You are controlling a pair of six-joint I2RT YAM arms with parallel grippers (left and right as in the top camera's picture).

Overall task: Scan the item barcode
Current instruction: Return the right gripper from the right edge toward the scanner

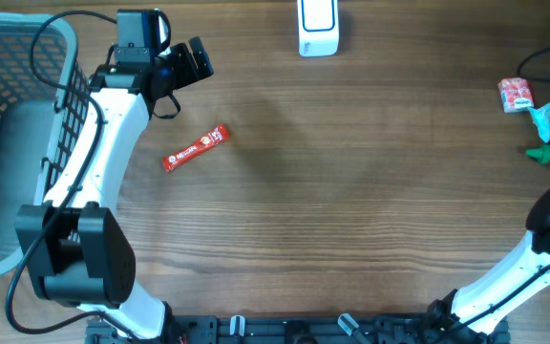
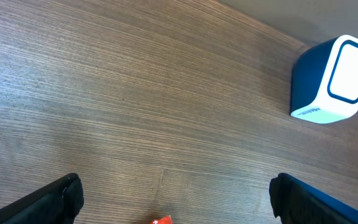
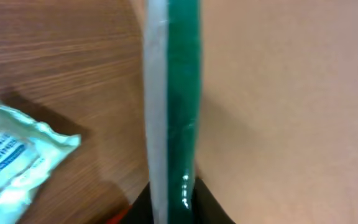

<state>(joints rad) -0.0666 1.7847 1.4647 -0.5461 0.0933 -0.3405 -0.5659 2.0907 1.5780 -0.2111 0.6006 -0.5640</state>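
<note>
Green and white, the green packet [image 3: 173, 93] shows edge-on in the right wrist view. Its long axis runs straight up from the right tool [image 3: 171, 202], whose dark fingers sit tight against either face, so it looks pinched rather than merely flanked. From overhead this packet hangs at the far right edge of the table [image 1: 351, 210], among other small goods.

The scanner [image 1: 318, 27] stands at the table's far edge, near the middle. It therefore lies well to the left of the held packet, with bare wood between them. I judge that the coming move is to let go of the packet at the right and draw the emptied gripper away.

The left tool [image 1: 181, 65] is spread wide and holds nothing, hovering over the wood. A red sachet [image 1: 196, 149] lies flat just beside it, its length running diagonally. The left arm is nearer that sachet and somewhat nearer the scanner. Only the right arm carries an item.
</note>
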